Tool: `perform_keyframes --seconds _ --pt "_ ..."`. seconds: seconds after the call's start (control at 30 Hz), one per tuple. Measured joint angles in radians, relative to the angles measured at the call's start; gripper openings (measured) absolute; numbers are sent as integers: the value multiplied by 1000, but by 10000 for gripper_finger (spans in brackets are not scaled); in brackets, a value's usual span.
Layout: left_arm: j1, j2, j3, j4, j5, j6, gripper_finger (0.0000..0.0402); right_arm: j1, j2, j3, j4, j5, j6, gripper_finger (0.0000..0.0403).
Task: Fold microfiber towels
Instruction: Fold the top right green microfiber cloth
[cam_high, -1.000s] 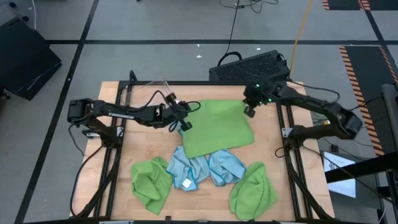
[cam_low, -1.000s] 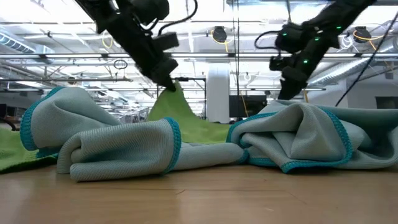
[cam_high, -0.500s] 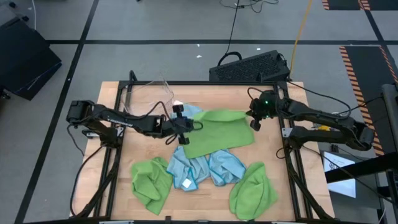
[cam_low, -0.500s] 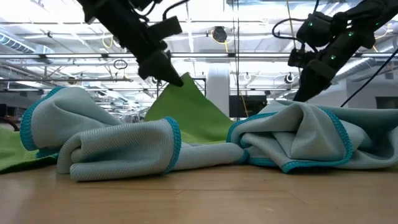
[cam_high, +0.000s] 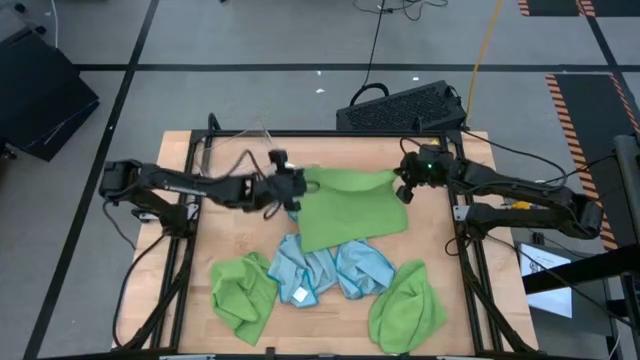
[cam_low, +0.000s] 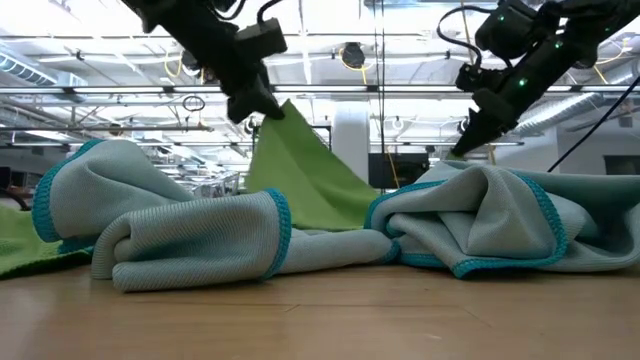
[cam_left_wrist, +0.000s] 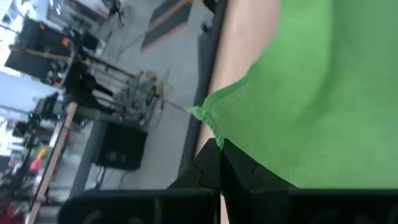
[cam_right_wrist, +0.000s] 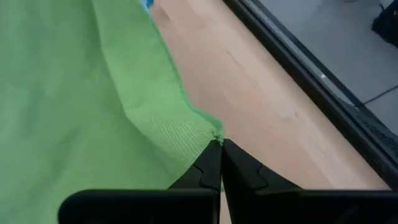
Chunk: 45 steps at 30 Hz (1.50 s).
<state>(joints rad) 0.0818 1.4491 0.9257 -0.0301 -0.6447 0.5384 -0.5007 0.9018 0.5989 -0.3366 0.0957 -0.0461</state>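
Observation:
A lime green microfiber towel (cam_high: 350, 208) lies spread on the wooden table's far middle. My left gripper (cam_high: 293, 192) is shut on its far left corner, and my right gripper (cam_high: 404, 192) is shut on its far right corner. In the low view the left corner (cam_low: 275, 112) is held up high and the cloth slopes down from it. Crumpled light blue towels (cam_high: 330, 272) lie nearer, between a green towel (cam_high: 243, 290) and another green towel (cam_high: 408, 308). My left gripper pinches the green towel's far left corner (cam_left_wrist: 208, 118) between its two fingers, slanting down from the table's left. The corner is lifted clear; the cloth hangs slack to the table. My right gripper pinches the far right corner (cam_right_wrist: 208, 132) at the hemmed edge, slanting down from the right. That corner is raised a little; the rest lies on the table.
A clear plastic bin (cam_high: 235, 150) stands at the table's far left. A black box (cam_high: 405, 108) sits just beyond the far edge. In the low view the blue towels (cam_low: 190, 235) fill the foreground. A bit of light blue cloth (cam_high: 303, 176) shows by the left gripper.
Holding the green towel's corners, my left gripper went toward the near edge, then back toward the far edge and up, rolling its wrist; the left corner now stands higher. My right gripper has gone toward the near edge, drawing the far edge in. The towel's near edge has stayed.

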Motion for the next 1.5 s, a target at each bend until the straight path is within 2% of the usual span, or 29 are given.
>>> perform_keyframes --seconds 0.17,0.23,0.33,0.53,0.7,0.8,0.97,1.13,1.33,1.5 --pt "180 -25 0 169 414 105 0 11 -17 58 -126 134 75 0" --pt "244 -22 0 191 495 108 0 19 -25 66 -154 169 133 0" --pt "320 -4 0 186 539 87 0 37 -35 68 -185 167 216 0" --pt "354 16 0 139 548 28 0 83 -39 68 -262 167 326 0" --pt "307 3 0 65 551 29 0 137 -39 68 -274 157 345 0" --pt "270 -17 1 -4 547 26 0 151 -39 68 -274 103 338 0" --pt "194 -37 1 -54 477 0 0 169 -39 68 -263 92 294 0" --pt "113 -48 0 -58 437 2 0 169 -39 68 -244 138 261 0" --pt "77 -58 1 -81 209 3 0 168 -37 67 -233 242 233 0" --pt "132 -59 1 -66 229 -53 2 162 -36 34 -80 334 202 0"
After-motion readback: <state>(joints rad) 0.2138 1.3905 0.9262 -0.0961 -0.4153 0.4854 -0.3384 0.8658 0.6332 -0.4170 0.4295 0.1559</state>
